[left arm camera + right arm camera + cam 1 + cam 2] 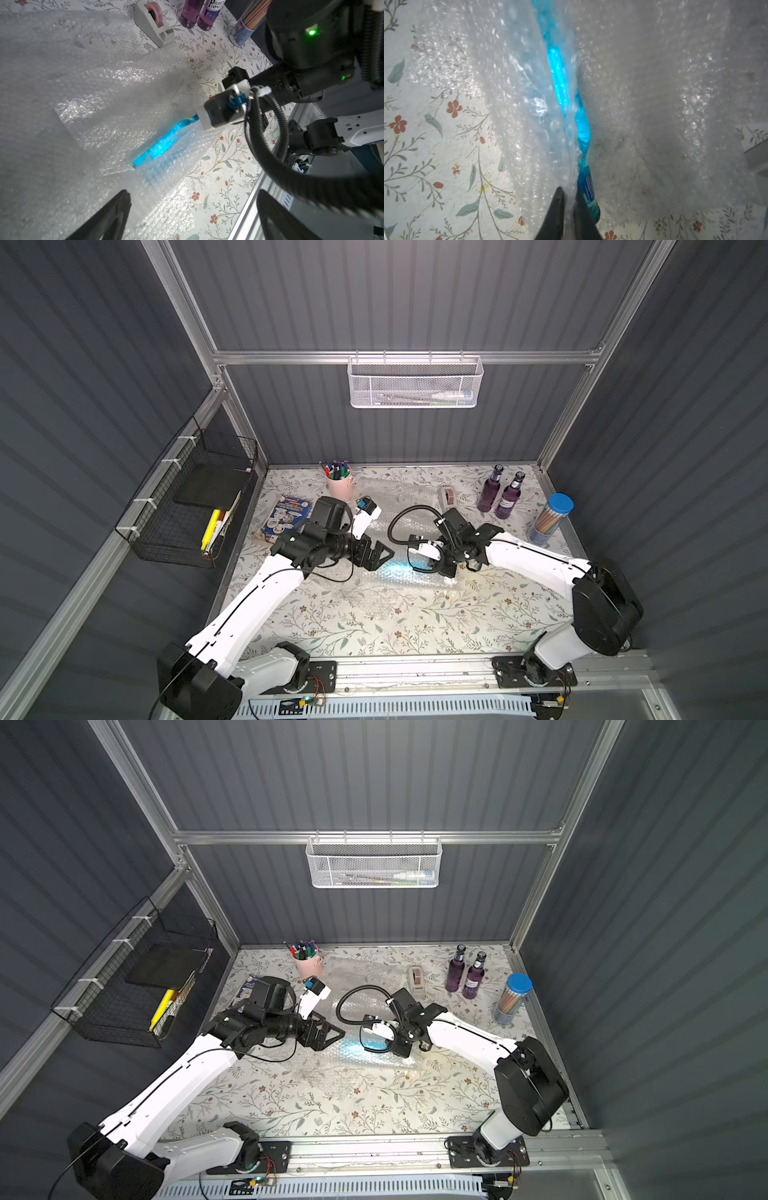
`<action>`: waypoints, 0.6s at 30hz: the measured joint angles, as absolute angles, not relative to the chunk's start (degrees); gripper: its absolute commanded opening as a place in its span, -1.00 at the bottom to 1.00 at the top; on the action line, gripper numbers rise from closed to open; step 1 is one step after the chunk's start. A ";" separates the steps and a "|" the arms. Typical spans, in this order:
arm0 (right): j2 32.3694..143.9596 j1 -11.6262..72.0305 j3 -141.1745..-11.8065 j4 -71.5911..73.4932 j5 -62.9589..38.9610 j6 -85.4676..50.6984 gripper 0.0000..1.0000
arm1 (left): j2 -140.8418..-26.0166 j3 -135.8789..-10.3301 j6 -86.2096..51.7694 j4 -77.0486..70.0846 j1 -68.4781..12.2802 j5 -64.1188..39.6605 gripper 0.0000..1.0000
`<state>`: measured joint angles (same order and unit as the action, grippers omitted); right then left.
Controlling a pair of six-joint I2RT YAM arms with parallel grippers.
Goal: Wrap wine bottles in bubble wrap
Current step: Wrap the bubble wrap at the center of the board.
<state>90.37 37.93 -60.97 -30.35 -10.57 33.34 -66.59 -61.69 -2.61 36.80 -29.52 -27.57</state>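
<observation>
A bright blue wine bottle (390, 568) (160, 145) lies on its side on a sheet of bubble wrap (93, 83) in the middle of the table. A fold of the wrap covers one side of it (562, 83). My right gripper (569, 191) (445, 572) is shut on the edge of that fold, right beside the bottle's neck. My left gripper (193, 192) (380, 560) stands open over the wrap just left of the bottle's base, holding nothing. Two purple wine bottles (490, 489) (510, 495) stand upright at the back right. A second bubble wrap sheet (386, 489) lies flat behind.
A grey tape dispenser (449, 497) sits behind the right arm. A pink cup of markers (340, 483) and a printed box (286, 516) are at the back left, a pencil tube (550, 520) at the right edge. A black wire basket (195, 506) hangs on the left wall.
</observation>
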 measured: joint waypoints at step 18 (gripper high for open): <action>95.74 34.81 -62.85 -26.52 -10.70 34.13 -0.41 | -90.83 -61.58 -1.17 29.15 -29.52 -36.88 0.40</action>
<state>95.74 34.81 -62.85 -26.52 -10.70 34.13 -90.83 -61.58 -1.17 29.15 -29.52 -36.88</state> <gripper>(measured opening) 0.284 0.709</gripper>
